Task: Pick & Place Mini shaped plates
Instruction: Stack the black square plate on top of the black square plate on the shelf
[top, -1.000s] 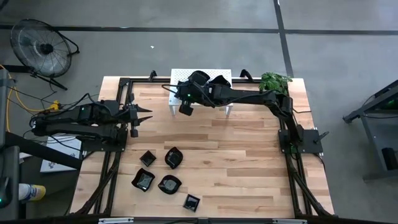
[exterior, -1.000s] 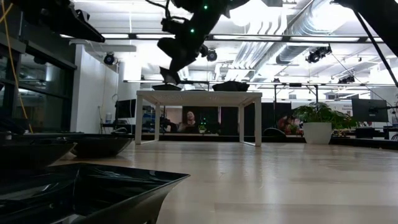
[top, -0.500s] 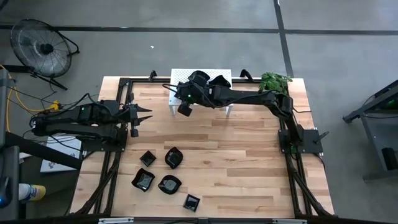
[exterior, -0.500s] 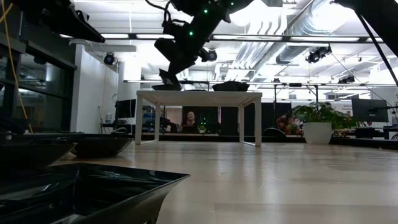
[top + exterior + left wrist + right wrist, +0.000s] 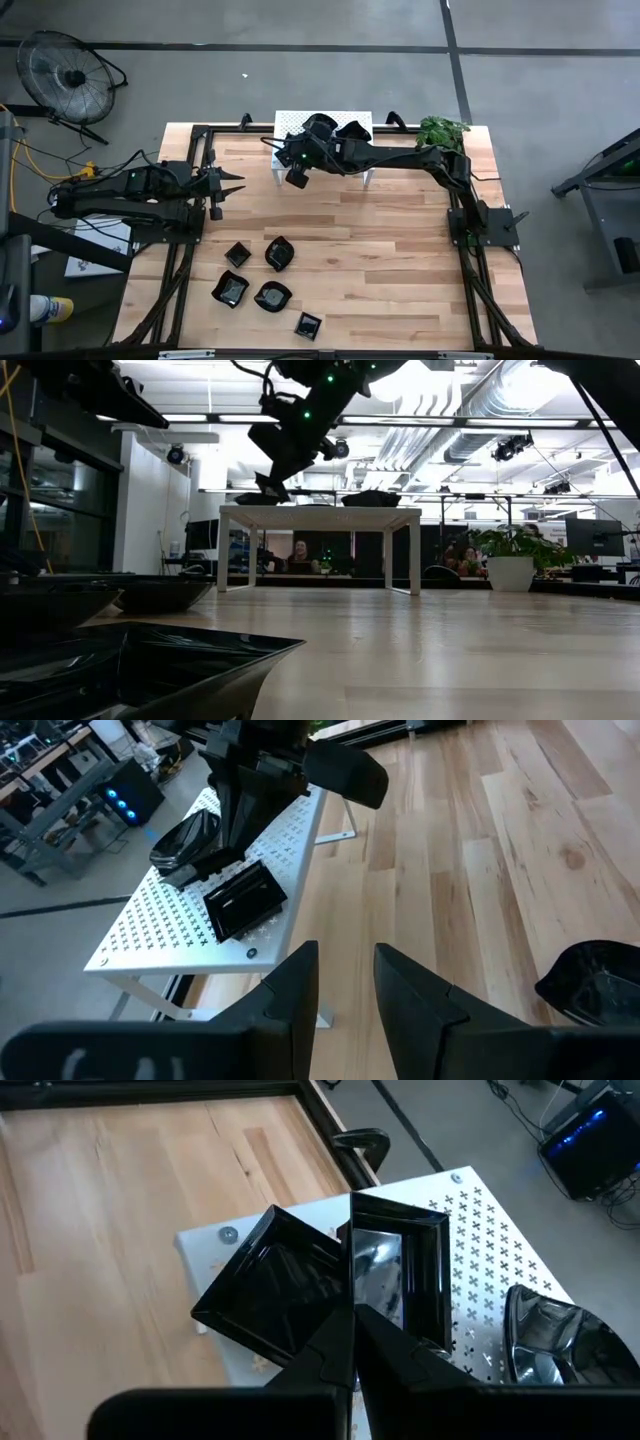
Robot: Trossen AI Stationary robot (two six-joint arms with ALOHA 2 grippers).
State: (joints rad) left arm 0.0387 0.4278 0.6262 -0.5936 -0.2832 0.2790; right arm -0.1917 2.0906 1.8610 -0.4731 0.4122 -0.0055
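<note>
Right end effector [image 5: 352, 1320] still over stand [image 5: 480, 1240], pinched shut on glossy black square plate [image 5: 275, 1285].

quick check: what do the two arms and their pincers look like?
Both arms are matte black, jointed, with black cables along the links. The right arm has green indicator lights near its wrist. Each pincer has two flat, angular black fingers: left pincer, right pincer.

Both arms are dark, nearly black, built of blocky jointed links. The left arm [image 5: 130, 190] trails loose black cables with a yellow one beside its base. The right arm [image 5: 400, 158] shows small green lights near its wrist. Each gripper ends in two wedge-shaped matte black fingers [image 5: 415, 1005].
</note>
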